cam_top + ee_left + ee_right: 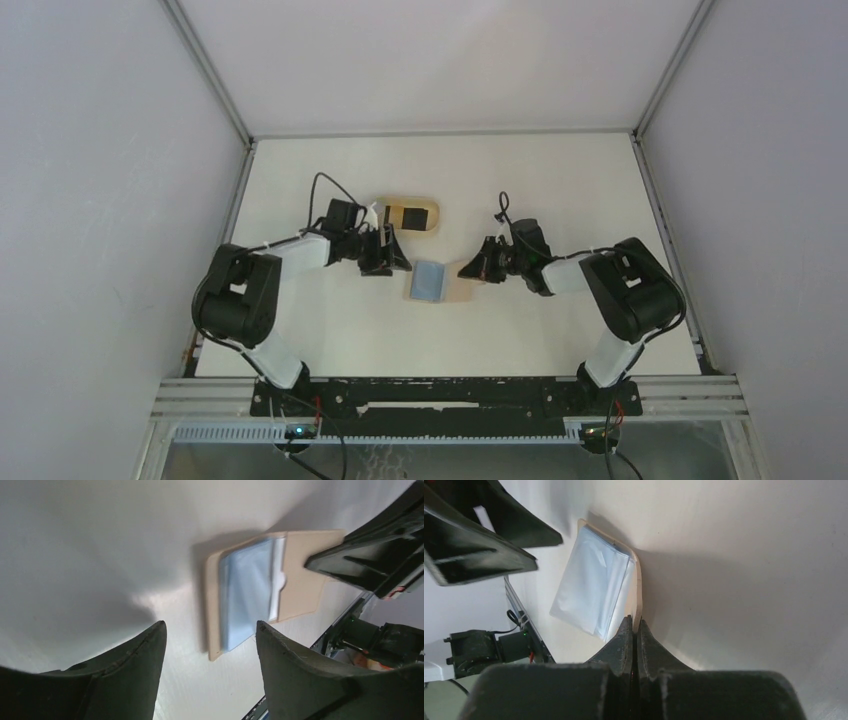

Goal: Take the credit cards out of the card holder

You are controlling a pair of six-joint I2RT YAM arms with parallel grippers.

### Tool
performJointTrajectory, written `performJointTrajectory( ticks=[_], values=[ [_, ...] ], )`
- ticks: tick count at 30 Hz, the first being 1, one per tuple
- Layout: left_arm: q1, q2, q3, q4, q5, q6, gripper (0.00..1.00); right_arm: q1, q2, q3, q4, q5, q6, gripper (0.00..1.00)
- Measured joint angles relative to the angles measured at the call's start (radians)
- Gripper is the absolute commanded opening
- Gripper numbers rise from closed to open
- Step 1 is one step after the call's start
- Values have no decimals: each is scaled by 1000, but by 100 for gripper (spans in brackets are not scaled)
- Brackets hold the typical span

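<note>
The tan card holder (pixel 458 285) lies open on the white table between the arms. Pale blue cards (pixel 430 281) sit in its left half; they also show in the left wrist view (pixel 247 595) and the right wrist view (pixel 591 587). My right gripper (pixel 634 622) is shut on the holder's right edge (pixel 639 595) and pins it. My left gripper (pixel 210 630) is open and empty, a little left of the holder (pixel 300 575). Its fingers (pixel 385 255) hover just above the table.
An oval light-wood tray (pixel 410 214) with a dark item in it stands behind the left gripper. White enclosure walls surround the table. A black frame rail (pixel 450 392) runs along the near edge.
</note>
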Motion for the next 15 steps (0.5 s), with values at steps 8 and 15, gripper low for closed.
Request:
performJointTrajectory(
  ticks=[8, 15],
  values=[
    [27, -53, -252, 344, 31, -201, 71, -13, 30, 0, 62, -53, 32, 0],
    [31, -3, -359, 669, 80, -394, 70, -17, 64, 0, 106, -93, 48, 0]
  ],
)
